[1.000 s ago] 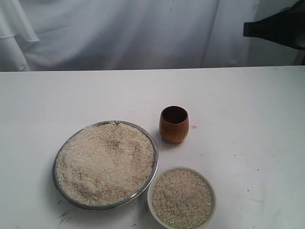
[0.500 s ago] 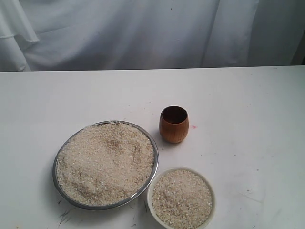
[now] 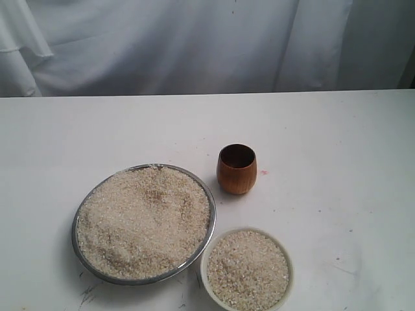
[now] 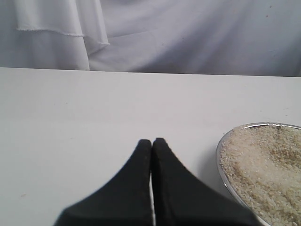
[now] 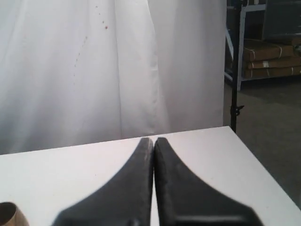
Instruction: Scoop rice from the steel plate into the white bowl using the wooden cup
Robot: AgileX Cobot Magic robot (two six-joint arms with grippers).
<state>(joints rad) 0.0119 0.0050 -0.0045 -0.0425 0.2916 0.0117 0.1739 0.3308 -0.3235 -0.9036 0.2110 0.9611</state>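
Observation:
The steel plate (image 3: 205,197) lies at the front left of the table, heaped with rice (image 3: 142,220); its rim (image 4: 220,157) and some grains also show in the left wrist view. The white bowl (image 3: 282,247) sits just right of it at the front edge, holding rice (image 3: 248,269). The wooden cup (image 3: 237,170) stands upright and empty behind the bowl; a sliver of the cup (image 5: 9,215) shows in the right wrist view. My left gripper (image 4: 152,141) is shut on nothing, above bare table beside the plate. My right gripper (image 5: 154,139) is shut and holds nothing. Neither gripper appears in the exterior view.
A white cloth (image 3: 194,45) hangs behind the table's far edge. A small pink spot (image 3: 263,172) marks the table right of the cup. The right wrist view shows the table's corner (image 5: 230,129) with a floor drop and shelving with boxes (image 5: 268,52) beyond.
A dark arm part that stood at the upper right of the exterior view one second ago has left the frame. Plate, bowl and cup have not moved.

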